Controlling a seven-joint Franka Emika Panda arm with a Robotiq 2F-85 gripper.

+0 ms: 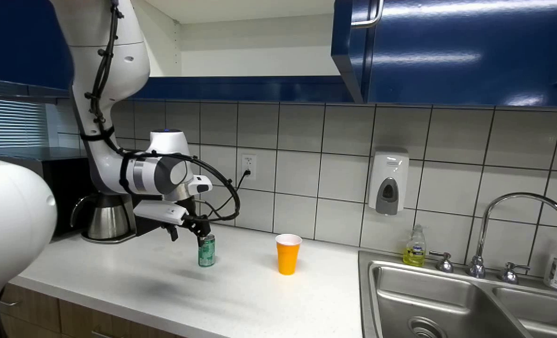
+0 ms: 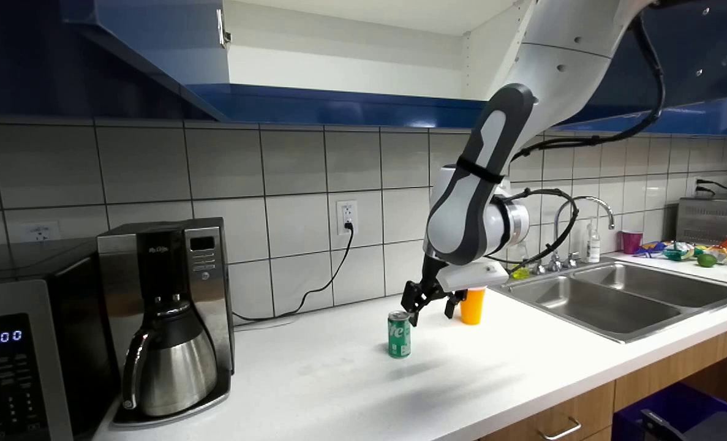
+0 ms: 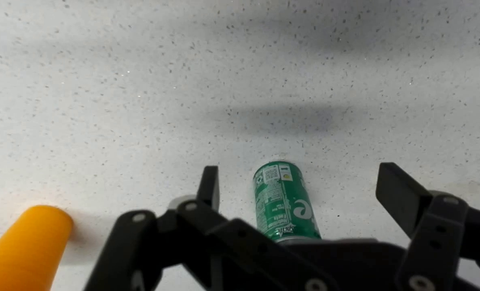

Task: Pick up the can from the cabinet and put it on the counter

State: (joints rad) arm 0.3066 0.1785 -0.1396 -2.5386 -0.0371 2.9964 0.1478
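Observation:
The green can [image 1: 207, 251] stands upright on the white counter [image 1: 240, 300]; it also shows in an exterior view [image 2: 399, 337]. In the wrist view the can [image 3: 284, 202] lies between the two fingers in the picture, with its top hidden behind the gripper body. My gripper [image 1: 187, 238] is open and empty, with its fingertips about level with or just above the can's top in both exterior views. In the wrist view there are gaps between the can and both fingers of the gripper [image 3: 298, 176]. The blue cabinet [image 2: 339, 105] is open above, its visible white interior bare.
An orange cup [image 1: 287, 258] stands on the counter near the can and shows at the wrist view's lower left [image 3: 25, 250]. A coffee maker [image 2: 173, 361] and microwave [image 2: 8, 367] stand at one end, a steel sink [image 1: 365, 281] at the other. A plugged cord [image 2: 332, 275] hangs at the wall.

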